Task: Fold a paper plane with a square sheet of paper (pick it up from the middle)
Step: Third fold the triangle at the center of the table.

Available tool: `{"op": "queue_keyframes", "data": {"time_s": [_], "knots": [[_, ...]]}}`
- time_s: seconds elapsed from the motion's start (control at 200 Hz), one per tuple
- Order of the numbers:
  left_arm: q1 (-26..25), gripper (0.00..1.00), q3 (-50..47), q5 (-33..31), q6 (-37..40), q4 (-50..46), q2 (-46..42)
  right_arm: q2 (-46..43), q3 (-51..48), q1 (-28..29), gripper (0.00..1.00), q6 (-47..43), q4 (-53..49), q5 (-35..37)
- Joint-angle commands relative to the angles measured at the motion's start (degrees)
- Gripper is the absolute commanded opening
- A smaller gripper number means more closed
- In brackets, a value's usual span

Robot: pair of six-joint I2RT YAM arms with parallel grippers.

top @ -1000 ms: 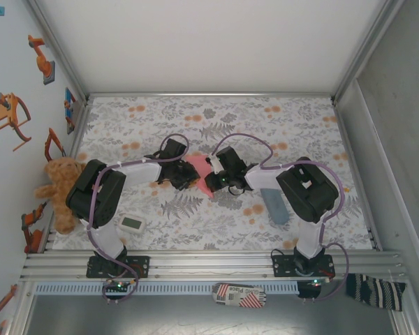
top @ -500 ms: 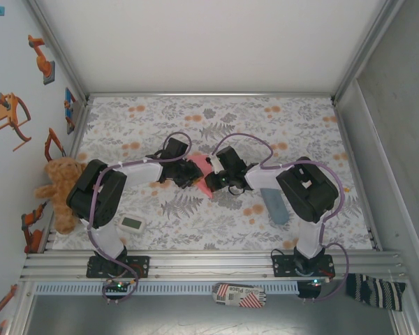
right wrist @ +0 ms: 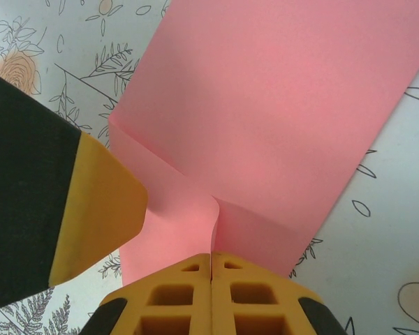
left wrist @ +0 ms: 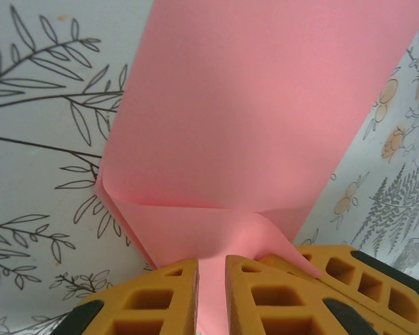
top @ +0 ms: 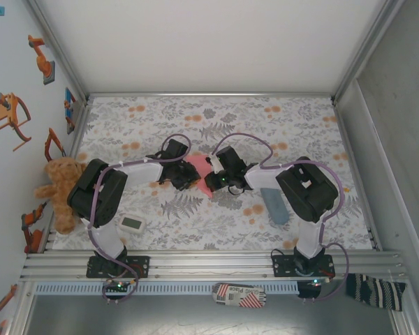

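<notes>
Left pincer [left wrist: 211, 273] is part open at the square sheet of paper's 9 o'clock edge; right pincer [right wrist: 211, 264] is clenched on its 3 o'clock edge. It lies centrally on the counter [top: 300, 125]. Likely light, limp and tear-prone: hold creased edges gently.

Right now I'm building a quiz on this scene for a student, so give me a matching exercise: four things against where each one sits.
Things:
1 pink paper sheet
2 grey-blue pouch
3 teddy bear
4 small white device

Places:
A left edge of the table
B right side
C centre
D near side, left

Pairs: 1-C, 2-B, 3-A, 4-D
</notes>
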Motion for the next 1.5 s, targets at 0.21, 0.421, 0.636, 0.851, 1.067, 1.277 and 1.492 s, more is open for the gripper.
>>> {"op": "queue_keyframes", "data": {"time_s": [0.21, 0.421, 0.636, 0.851, 1.067, 1.277, 1.492], "knots": [[0.2, 0.19, 1.01, -0.56, 0.43, -1.77, 1.81, 1.7, 0.98, -0.3, 0.0, 0.14, -3.4, 0.82], [0.24, 0.19, 1.05, -1.03, 0.33, -2.88, 2.03, 1.64, 1.07, -0.35, 0.0, 0.26, -3.57, 0.9], [0.34, 0.19, 1.19, -2.86, 0.25, -7.07, 2.57, -0.97, 1.72, -0.61, 0.09, 2.56, -4.14, 3.42], [0.38, 0.17, 0.72, -4.15, 0.33, -8.39, 2.97, -6.4, 2.22, -1.79, 0.24, 3.82, -6.52, 5.77], [0.35, 0.17, 0.92, -3.85, 0.07, -8.06, 3.93, -10.56, 2.35, -4.96, 0.21, 4.51, -9.95, 3.06], [0.37, 0.17, 0.65, -4.45, -0.78, -8.12, 4.16, -11.56, 2.31, -4.96, 0.13, 4.91, -11.62, -6.81], [0.37, 0.16, 0.68, -4.53, -1.25, -8.11, 4.95, -8.21, 2.83, -3.98, 0.0, 6.29, -10.95, -15.88]]}}
